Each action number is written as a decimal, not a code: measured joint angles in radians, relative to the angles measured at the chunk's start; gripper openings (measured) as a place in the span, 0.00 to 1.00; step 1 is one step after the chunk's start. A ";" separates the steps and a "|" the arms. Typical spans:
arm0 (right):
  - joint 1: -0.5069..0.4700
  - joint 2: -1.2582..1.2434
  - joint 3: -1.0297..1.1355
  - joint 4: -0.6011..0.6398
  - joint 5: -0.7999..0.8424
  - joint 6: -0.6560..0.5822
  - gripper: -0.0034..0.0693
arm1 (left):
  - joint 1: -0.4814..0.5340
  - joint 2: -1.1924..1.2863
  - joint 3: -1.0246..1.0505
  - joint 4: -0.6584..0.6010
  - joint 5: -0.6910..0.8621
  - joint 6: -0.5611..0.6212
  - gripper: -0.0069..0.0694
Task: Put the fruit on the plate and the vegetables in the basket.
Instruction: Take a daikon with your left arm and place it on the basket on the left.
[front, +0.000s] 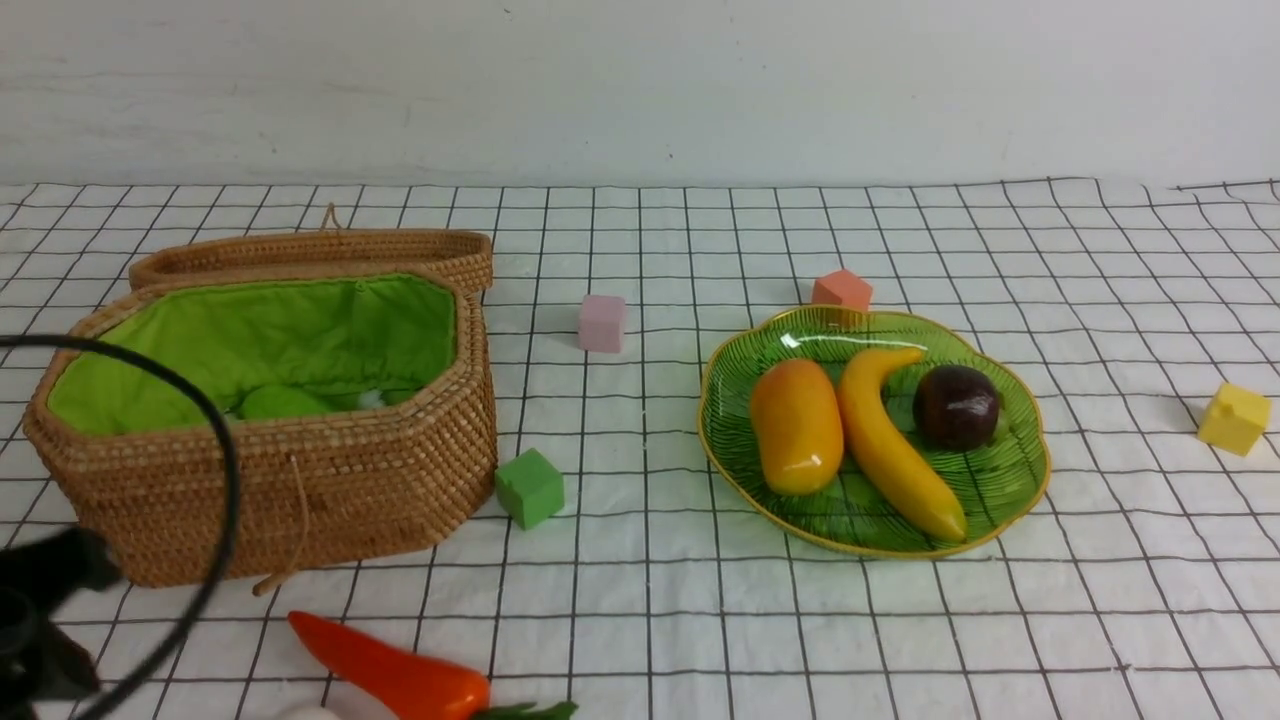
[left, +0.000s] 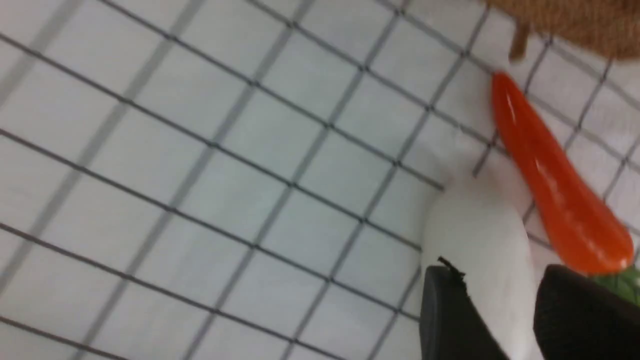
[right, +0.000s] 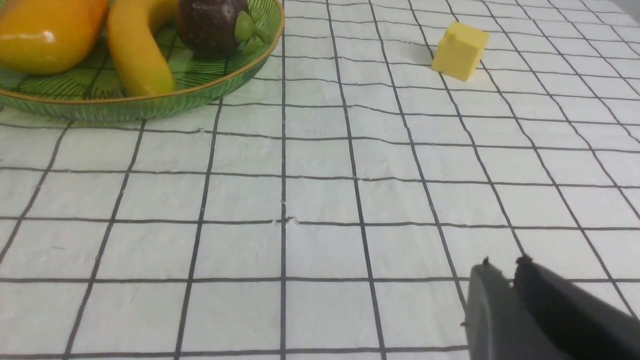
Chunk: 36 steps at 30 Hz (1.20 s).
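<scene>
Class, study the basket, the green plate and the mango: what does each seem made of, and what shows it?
Basket: woven wicker, matte, with its coiled rows showing; its lining looks like creased cloth. Plate: probably glass, being translucent, ribbed and glossy. Mango: likely moulded plastic, smooth with bright highlights.

The desk (front: 700, 620) is covered by a matt white cloth with a black grid, faintly creased. The basket (front: 300, 480) is rough brown woven wicker, lined with matt green fabric. The plate (front: 1000, 480) is glossy ribbed green glass with a gold rim. The mango (front: 797, 425), banana (front: 890, 440) and carrot (front: 400, 675) are smooth, shiny plastic. The mangosteen (front: 955, 405) has a duller sheen. The radish (left: 480, 235) looks smooth, matt white. The yellow cube (right: 460, 50) looks matt, perhaps foam. The left claw (left: 500, 280) and right claw (right: 504, 265) look like matt black plastic.
</scene>
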<state>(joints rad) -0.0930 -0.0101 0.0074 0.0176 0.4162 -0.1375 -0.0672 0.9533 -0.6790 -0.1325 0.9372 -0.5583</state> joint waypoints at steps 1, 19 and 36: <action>0.000 0.000 0.000 0.000 0.000 0.000 0.17 | -0.018 0.011 0.018 -0.029 -0.011 0.009 0.45; 0.000 0.000 0.000 0.001 0.000 0.000 0.20 | -0.380 0.362 0.106 0.198 -0.320 -0.449 0.95; 0.000 0.000 0.000 0.001 0.000 0.001 0.23 | -0.380 0.269 -0.043 0.230 -0.113 -0.440 0.77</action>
<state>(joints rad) -0.0930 -0.0101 0.0074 0.0184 0.4162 -0.1367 -0.4472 1.2227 -0.7216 0.0971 0.8246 -0.9985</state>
